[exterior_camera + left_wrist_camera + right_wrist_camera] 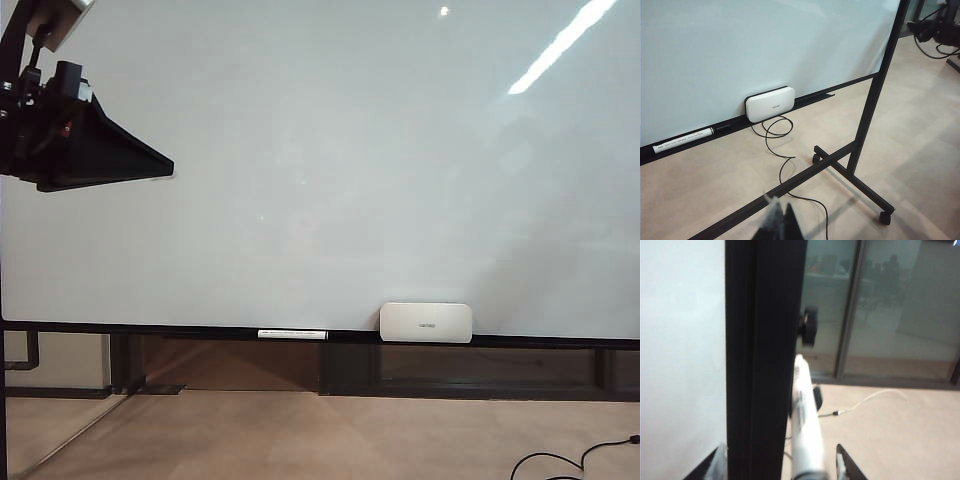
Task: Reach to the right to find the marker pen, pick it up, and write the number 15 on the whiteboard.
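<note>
The whiteboard [330, 180] fills the exterior view, its surface blank; the number 15 is out of view. In the right wrist view a white marker pen [805, 430] stands upright just beside the board's dark side frame [765, 365]. My right gripper [780, 445] is open, and its fingers straddle both the frame edge and the pen with gaps on each side. This gripper is outside the exterior view. My left gripper [168, 163] hangs before the board's upper left, shut with nothing in it. Its tips [780, 201] point sideways across the board.
On the tray rail [180, 331] lie a thin white pen with a black end [292, 334] and a white rounded eraser [425, 322]. The board's wheeled stand [850, 175] and a black cable [780, 165] cross the floor. A black knob [809, 326] sticks out of the frame.
</note>
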